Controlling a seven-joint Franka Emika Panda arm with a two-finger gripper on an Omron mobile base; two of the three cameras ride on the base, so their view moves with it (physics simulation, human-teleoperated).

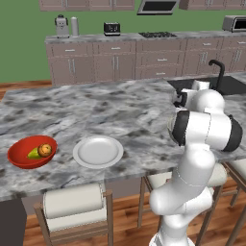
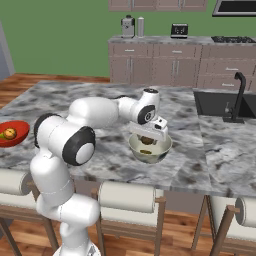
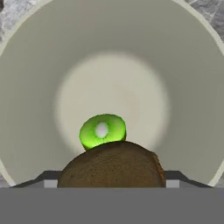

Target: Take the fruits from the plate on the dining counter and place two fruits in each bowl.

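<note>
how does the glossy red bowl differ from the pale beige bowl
The glossy red shallow bowl sits at the marbled counter's left end, away from the arm; the pale beige deeper bowl lies directly under the gripper. The red holds an orange and a yellow-green fruit; the beige holds a cut kiwi. Both are round.

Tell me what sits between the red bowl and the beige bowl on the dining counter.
The white plate, with nothing on it, sits right of the red bowl in the left base view. Beyond it lies bare marbled top up to the beige bowl, seen in the right base view.
</note>
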